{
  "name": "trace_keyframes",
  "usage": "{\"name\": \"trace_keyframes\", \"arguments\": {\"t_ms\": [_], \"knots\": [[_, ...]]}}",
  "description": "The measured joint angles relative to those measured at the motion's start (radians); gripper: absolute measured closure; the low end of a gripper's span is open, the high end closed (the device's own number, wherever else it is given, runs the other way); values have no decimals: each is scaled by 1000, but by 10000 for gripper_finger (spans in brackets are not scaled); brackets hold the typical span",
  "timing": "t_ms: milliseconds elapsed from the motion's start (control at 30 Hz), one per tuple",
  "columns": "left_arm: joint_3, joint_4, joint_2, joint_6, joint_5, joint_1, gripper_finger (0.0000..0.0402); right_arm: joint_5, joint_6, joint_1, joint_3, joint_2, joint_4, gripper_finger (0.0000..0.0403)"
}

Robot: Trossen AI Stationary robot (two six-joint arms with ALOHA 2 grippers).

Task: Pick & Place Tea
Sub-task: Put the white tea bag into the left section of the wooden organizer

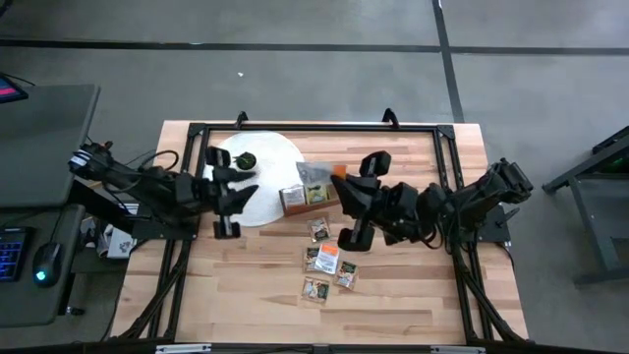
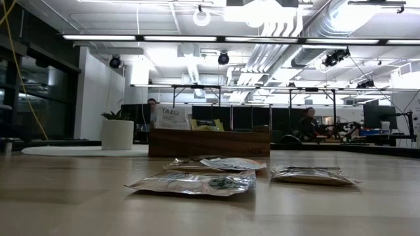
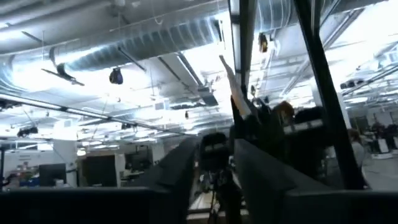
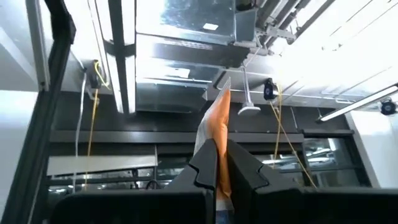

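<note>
Wood table (image 2: pixel 367 210): "TAZO" sachet (image 2: pixel 170 117) upright in box (image 2: pixel 209 142).

- The left gripper (image 3: pixel 214 174) points up toward the ceiling; its two dark fingers (image 3: pixel 177 171) stand a little apart, nothing between them.
- Beyond them the other arm (image 3: pixel 273 134) holds up a thin sachet (image 3: pixel 229 78), seen edge on.
- Dark frame bars (image 3: pixel 317 81) cross in front.
- Silver ducts (image 3: pixel 143 43) and lights run overhead.
</note>
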Motion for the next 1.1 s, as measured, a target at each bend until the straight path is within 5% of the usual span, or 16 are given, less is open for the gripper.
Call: {"name": "trace_keyframes", "arguments": {"t_ms": [167,367,667,1100], "knots": [[114,-28,24,-56,89,44,193,-29,5,-5,0,0,22,395],[333,-338,107,-159,163,105,125,-36,2,-5,0,1,49,395],[559,-457,281,-185,249,162,114,-44,-3,-3,2,1,41,395],[660,-464,371,-228,301,162,125,-40,4,11,2,1,9,395]]}}
